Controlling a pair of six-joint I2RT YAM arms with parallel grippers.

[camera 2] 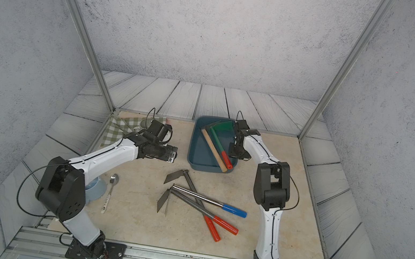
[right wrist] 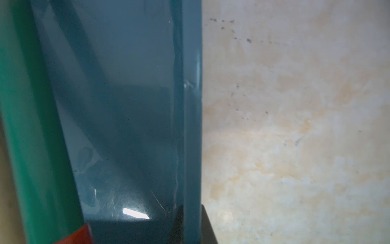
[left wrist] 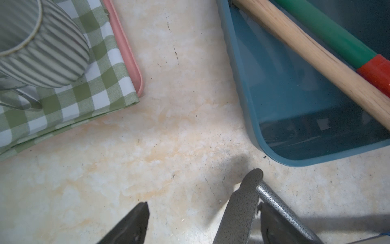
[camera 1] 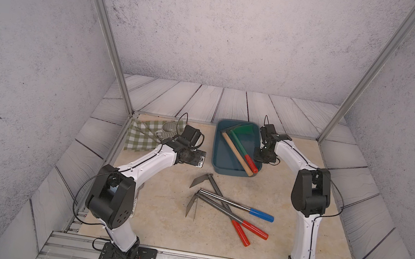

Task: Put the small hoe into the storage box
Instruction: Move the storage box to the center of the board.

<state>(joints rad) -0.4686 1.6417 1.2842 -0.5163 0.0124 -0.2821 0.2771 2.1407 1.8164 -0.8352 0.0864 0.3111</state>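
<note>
1. While two hoes already lie inside the storage box (camera 1: 224, 157), three more rest on the table (camera 1: 159, 212) outside it.
2. Inside the box, a wooden-handled hoe (camera 1: 236, 153) and a green-handled hoe (camera 1: 238, 143) with a red grip lie side by side, blades toward the table's far edge.
3. The box stands at the far edge, about midway along it.
4. Between the box and the near edge, a blue-grip hoe (camera 1: 261, 215) and two red-grip hoes (camera 1: 240, 232) (camera 1: 255, 230) lie crossed in one pile.
5. Right gripper (camera 1: 259, 158): jaws closed on the box rim that faces the right edge.
6. Left gripper (left wrist: 203, 209): jaws apart, holding nothing, above the table beside the box's near left corner.
7. A checked cloth (camera 1: 143, 137) carrying a striped mug (camera 1: 169, 130) occupies the far left corner.
</note>
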